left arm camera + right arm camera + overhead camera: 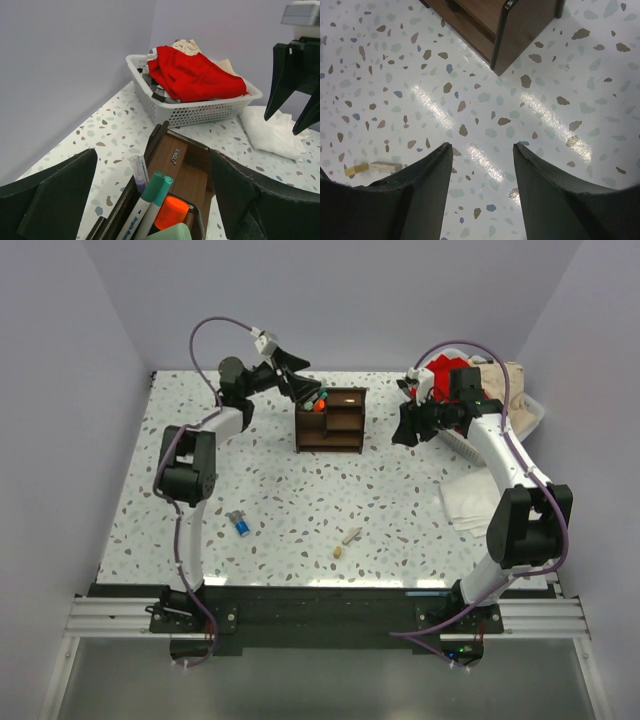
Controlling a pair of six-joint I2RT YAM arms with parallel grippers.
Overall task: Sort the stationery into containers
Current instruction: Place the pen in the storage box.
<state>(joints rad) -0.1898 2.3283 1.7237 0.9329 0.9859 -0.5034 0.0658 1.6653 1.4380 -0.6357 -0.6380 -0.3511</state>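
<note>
My left gripper (154, 152) hangs with its jaws wide apart, holding nothing, over the pen slot of the small dark brown wooden desk organiser (330, 420), which sits toward 12 o'clock on the speckled table (300, 500). A teal-tipped white marker (150, 200) and an orange-capped marker (170, 212) stand in that slot. My right gripper (482, 146), at the organiser's 3 o'clock, also hangs parted and empty above bare tabletop. A stubby blue-grey cylinder (240, 523) lies at 8 o'clock and tan eraser-like bits (346, 540) at 6 o'clock.

markers (150, 205) in wooden organiser (182, 160), cloth basket (200, 114) behind
</note>
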